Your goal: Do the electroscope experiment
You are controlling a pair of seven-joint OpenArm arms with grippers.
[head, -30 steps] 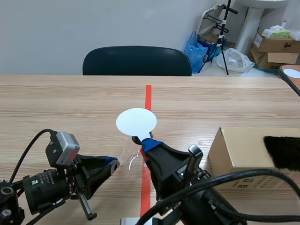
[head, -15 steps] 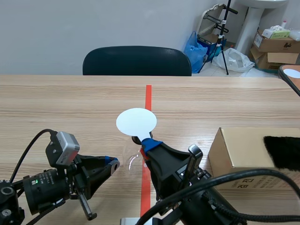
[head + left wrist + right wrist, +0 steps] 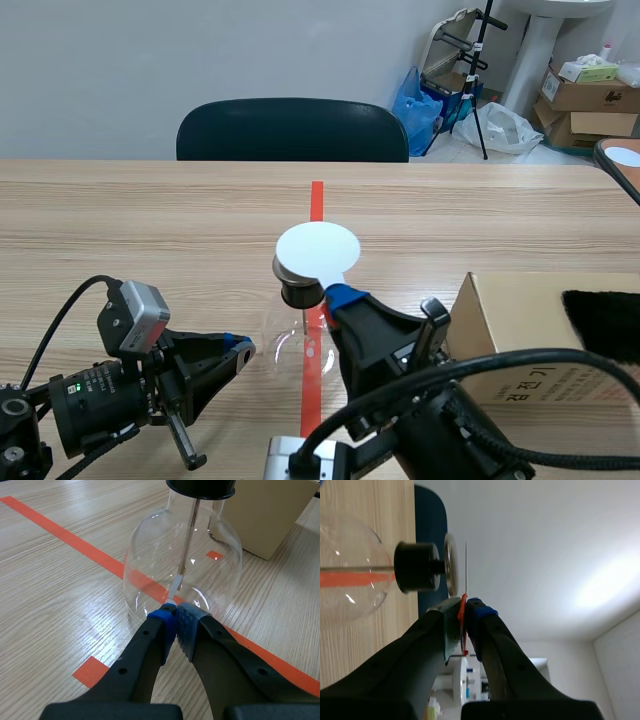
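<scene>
Scene view, electroscope: the electroscope [image 3: 293, 352], a round glass flask with a black stopper [image 3: 300, 294] and a metal top plate [image 3: 287, 268], stands upright on the worktop [image 3: 150, 230]. It is just ahead of the left hand and just beside the tips of the right hand.
White disc: the white disc [image 3: 318, 250] is above the right hand and over the top plate. Whether it touches the plate I cannot tell. I judge it is held there to pass charge to the plate.
Right hand: the right hand [image 3: 464, 609] is pinching the disc by a thin orange-red part at its edge, likely so that the fingers do not touch its face.
Left hand: the left hand [image 3: 175, 622] has its pads pressed together on nothing, with the tips at the flask's lower wall, perhaps to steady it.
Rod: a thin rod [image 3: 189, 535] hangs from the stopper inside the glass, ahead of the left hand.
Farther out: a cardboard box [image 3: 500, 330] carrying a dark furry cloth [image 3: 605, 322] lies at the outer side of the right hand. The cloth is probably the rubbing material.
</scene>
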